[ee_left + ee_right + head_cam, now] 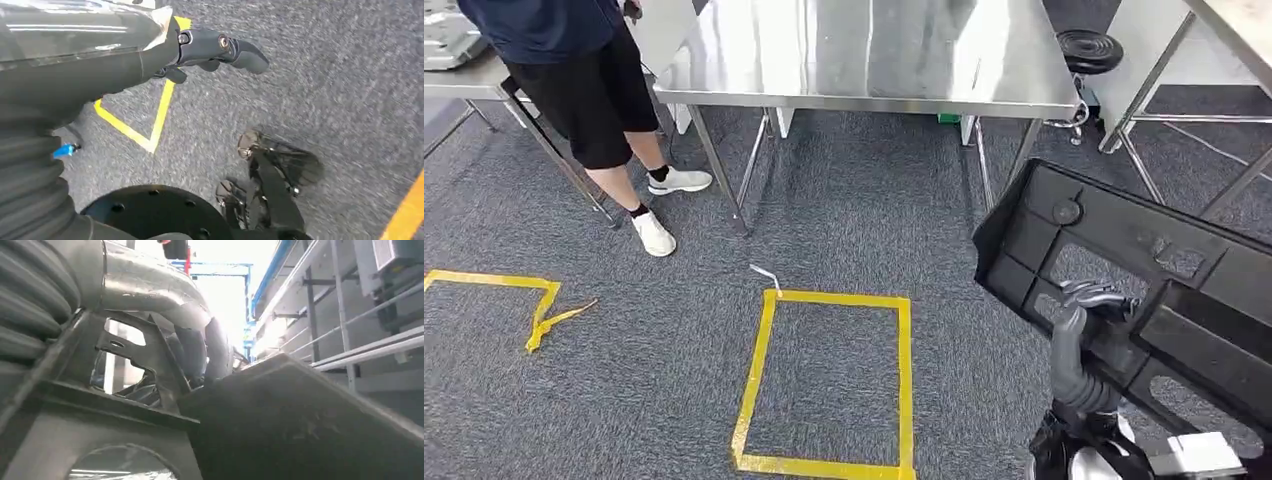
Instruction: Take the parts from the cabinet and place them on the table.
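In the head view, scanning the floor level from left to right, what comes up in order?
Loose yellow tape outline → person's white shoes → yellow tape rectangle → right hand gripping the black plastic part.

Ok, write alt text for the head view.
The right robot hand grips a large black plastic part above grey carpet. Ahead stands a steel table, a person beside it, and a yellow tape rectangle marks the floor.

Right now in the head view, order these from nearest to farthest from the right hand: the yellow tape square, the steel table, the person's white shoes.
1. Yellow tape square, on the carpet left of the right hand.
2. Steel table, ahead.
3. White shoes, far left.
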`<action>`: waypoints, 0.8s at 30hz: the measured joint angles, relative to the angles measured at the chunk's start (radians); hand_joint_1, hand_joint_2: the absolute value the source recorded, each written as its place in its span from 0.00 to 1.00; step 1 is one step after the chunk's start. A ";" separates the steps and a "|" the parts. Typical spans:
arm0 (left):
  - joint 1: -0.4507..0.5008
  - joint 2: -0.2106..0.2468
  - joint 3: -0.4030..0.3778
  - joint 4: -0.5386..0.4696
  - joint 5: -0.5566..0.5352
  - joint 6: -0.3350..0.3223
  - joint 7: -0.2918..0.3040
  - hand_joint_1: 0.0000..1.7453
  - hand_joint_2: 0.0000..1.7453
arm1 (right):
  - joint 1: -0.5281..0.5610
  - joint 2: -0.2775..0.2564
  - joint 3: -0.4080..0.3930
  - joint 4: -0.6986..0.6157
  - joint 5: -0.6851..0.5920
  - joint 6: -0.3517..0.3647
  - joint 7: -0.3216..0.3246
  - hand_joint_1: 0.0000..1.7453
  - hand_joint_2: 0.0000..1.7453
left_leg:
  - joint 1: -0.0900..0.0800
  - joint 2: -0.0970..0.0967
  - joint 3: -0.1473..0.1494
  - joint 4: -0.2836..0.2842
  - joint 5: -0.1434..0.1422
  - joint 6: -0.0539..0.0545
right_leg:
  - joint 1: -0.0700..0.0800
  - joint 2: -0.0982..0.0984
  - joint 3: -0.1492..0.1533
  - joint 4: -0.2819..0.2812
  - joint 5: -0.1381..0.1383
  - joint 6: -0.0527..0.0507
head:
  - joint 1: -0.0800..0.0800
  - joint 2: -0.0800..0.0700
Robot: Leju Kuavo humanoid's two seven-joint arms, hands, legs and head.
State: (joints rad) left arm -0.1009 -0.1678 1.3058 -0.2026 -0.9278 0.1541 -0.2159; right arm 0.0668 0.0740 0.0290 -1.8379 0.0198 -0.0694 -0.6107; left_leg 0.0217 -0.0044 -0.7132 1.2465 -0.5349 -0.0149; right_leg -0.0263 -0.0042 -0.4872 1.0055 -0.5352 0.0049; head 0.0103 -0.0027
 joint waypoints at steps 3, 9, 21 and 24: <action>0.007 -0.001 0.000 0.000 -0.001 0.002 0.000 0.00 1.00 | 0.004 0.000 0.000 0.000 0.000 -0.002 0.000 1.00 1.00 | -0.001 0.000 -0.076 0.046 0.001 0.008 | 0.006 0.000 0.029 0.000 -0.026 -0.003 | 0.000 0.000; 0.006 0.003 -0.001 0.000 -0.002 0.011 0.000 0.00 1.00 | 0.006 0.000 -0.001 -0.001 0.000 -0.005 0.001 1.00 1.00 | -0.034 0.014 0.006 -0.209 0.155 0.048 | 0.006 -0.002 0.086 -0.039 -0.084 0.024 | -0.002 0.000; 0.012 0.000 -0.001 0.000 -0.004 0.016 0.001 0.00 1.00 | 0.011 -0.011 -0.004 0.004 0.000 -0.008 0.000 1.00 1.00 | -0.030 -0.029 0.231 -0.277 0.023 0.070 | -0.001 0.003 -0.174 0.086 -0.059 0.081 | -0.002 0.000; 0.012 0.000 -0.001 0.000 -0.004 0.017 0.002 0.00 1.00 | 0.011 -0.011 -0.003 0.008 0.001 -0.008 0.001 1.00 1.00 | -0.033 -0.032 0.262 -0.274 -0.033 0.051 | 0.012 -0.011 -0.147 0.017 0.104 0.071 | -0.004 0.000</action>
State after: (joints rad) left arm -0.0891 -0.1675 1.3050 -0.2026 -0.9319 0.1713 -0.2136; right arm 0.0780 0.0626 0.0256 -1.8303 0.0206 -0.0771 -0.6096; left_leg -0.0117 -0.0359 -0.4516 0.9722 -0.5680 0.0364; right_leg -0.0140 -0.0154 -0.6342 1.0227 -0.4316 0.0760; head 0.0061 -0.0031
